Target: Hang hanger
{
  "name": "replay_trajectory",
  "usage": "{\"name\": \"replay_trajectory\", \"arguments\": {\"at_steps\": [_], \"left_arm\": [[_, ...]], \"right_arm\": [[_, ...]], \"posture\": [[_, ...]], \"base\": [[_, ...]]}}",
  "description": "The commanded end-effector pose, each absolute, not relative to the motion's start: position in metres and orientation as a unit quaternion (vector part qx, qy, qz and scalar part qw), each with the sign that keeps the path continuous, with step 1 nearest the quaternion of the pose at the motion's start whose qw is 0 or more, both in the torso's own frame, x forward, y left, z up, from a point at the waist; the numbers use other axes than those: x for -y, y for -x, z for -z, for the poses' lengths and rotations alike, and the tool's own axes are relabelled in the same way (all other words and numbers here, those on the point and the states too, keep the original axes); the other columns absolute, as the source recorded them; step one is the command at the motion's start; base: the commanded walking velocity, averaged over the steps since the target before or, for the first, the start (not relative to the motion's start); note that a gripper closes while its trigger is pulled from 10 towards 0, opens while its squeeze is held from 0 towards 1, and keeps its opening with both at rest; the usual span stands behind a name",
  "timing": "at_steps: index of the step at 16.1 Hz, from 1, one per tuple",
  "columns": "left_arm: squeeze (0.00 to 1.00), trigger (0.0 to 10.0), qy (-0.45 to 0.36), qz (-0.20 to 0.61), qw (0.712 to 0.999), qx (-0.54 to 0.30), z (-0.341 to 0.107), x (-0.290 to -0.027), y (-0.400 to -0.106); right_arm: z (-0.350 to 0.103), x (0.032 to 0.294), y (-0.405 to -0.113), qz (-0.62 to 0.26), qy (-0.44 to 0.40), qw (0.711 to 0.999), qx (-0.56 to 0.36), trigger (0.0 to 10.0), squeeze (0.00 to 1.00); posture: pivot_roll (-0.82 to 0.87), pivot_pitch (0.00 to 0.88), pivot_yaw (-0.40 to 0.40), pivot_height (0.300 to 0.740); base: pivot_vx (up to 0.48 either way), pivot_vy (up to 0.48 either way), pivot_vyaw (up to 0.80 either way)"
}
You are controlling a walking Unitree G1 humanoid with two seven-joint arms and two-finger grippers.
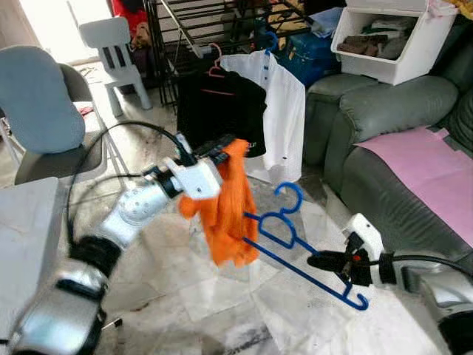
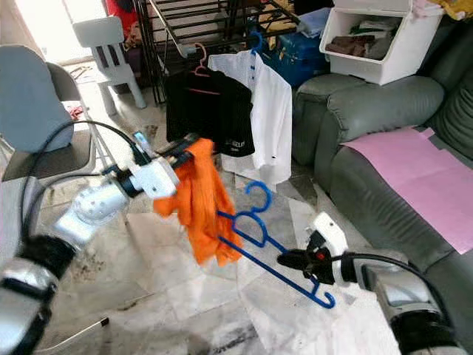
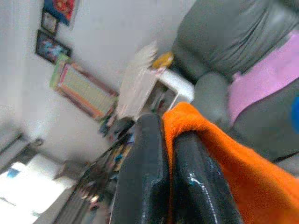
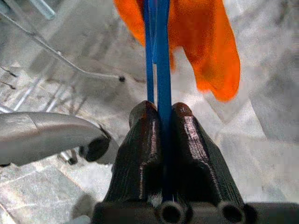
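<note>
An orange cloth hangs in the air over the tiled floor, pinched at its top by my left gripper, which is shut on it; the left wrist view shows the fabric squeezed between the two black fingers. A blue plastic hanger is held tilted beside and partly behind the cloth, its hook pointing up. My right gripper is shut on the hanger's sloping upper bar near its outer end; the blue bar runs straight out between its fingers toward the cloth.
A black drying rack stands behind, with a black shirt and a white shirt hung on it. A grey sofa with a pink sheet fills the right. A white bin, a white child's chair and a grey chair stand around.
</note>
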State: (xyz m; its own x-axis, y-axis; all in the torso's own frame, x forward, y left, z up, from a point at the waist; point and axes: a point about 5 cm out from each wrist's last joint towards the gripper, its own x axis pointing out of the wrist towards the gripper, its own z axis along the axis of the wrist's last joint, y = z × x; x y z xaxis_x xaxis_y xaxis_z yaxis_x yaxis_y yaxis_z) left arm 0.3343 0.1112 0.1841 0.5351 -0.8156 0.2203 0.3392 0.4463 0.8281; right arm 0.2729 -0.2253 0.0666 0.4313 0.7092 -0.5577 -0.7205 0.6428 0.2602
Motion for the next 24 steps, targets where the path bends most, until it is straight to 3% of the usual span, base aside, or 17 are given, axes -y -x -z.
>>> {"name": "replay_trajectory", "arguments": {"at_steps": [1, 4, 9, 11, 13, 14, 18, 20, 22, 24], "left_arm": [[0.0, 10.0, -0.371, 0.369, 0.788, 0.325, -0.191, -0.11, -0.332], [0.0, 10.0, -0.332, 0.417, 0.789, 0.305, -0.173, -0.093, -0.314], [0.0, 10.0, -0.176, 0.422, 0.846, 0.273, -0.198, -0.075, -0.309], [0.0, 10.0, -0.188, 0.385, 0.865, 0.262, -0.201, -0.089, -0.32], [0.0, 10.0, -0.221, 0.359, 0.875, 0.238, -0.19, -0.108, -0.328], [0.0, 10.0, -0.221, 0.359, 0.875, 0.238, -0.19, -0.108, -0.328], [0.0, 10.0, -0.242, 0.348, 0.881, 0.21, -0.183, -0.111, -0.332], [0.0, 10.0, -0.262, 0.368, 0.872, 0.188, -0.171, -0.105, -0.33], [0.0, 10.0, -0.267, 0.423, 0.851, 0.159, -0.152, -0.087, -0.321], [0.0, 10.0, -0.212, 0.43, 0.864, 0.152, -0.153, -0.077, -0.32]], "right_arm": [[-0.068, 0.227, -0.279, -0.405, 0.02, 0.855, -0.322, 10.0, 0.0], [-0.062, 0.227, -0.289, -0.358, 0.022, 0.871, -0.335, 10.0, 0.0], [-0.039, 0.226, -0.295, -0.254, -0.073, 0.89, -0.371, 10.0, 0.0], [-0.04, 0.245, -0.297, -0.167, -0.15, 0.908, -0.354, 10.0, 0.0], [-0.038, 0.265, -0.284, -0.151, -0.163, 0.906, -0.36, 10.0, 0.0], [-0.038, 0.265, -0.284, -0.151, -0.163, 0.906, -0.36, 10.0, 0.0], [-0.037, 0.31, -0.263, -0.054, -0.175, 0.911, -0.369, 10.0, 0.0], [-0.053, 0.322, -0.274, -0.003, -0.183, 0.926, -0.331, 10.0, 0.0], [-0.075, 0.295, -0.294, -0.091, -0.189, 0.934, -0.289, 10.0, 0.0], [-0.063, 0.277, -0.286, -0.165, -0.156, 0.917, -0.329, 10.0, 0.0]], "posture": [[-0.17, 0.0, 0.035, 0.74], [-0.18, 0.0, 0.039, 0.74], [-0.17, 0.0, 0.028, 0.74], [-0.16, 0.0, 0.027, 0.74], [-0.19, 0.0, 0.033, 0.74], [-0.19, 0.0, 0.033, 0.74], [-0.21, 0.0, 0.041, 0.74], [-0.22, 0.0, 0.048, 0.74], [-0.22, 0.0, 0.049, 0.74], [-0.22, 0.0, 0.037, 0.74]], "base": [[0.0, 0.0, 0.0], [0.0, 0.0, 0.0], [0.0, 0.0, 0.0], [0.0, 0.0, 0.0], [0.0, 0.0, 0.0], [0.0, 0.0, 0.0], [0.0, 0.0, 0.0], [0.0, 0.0, 0.0], [0.0, 0.0, 0.0], [0.0, 0.0, 0.0]]}}
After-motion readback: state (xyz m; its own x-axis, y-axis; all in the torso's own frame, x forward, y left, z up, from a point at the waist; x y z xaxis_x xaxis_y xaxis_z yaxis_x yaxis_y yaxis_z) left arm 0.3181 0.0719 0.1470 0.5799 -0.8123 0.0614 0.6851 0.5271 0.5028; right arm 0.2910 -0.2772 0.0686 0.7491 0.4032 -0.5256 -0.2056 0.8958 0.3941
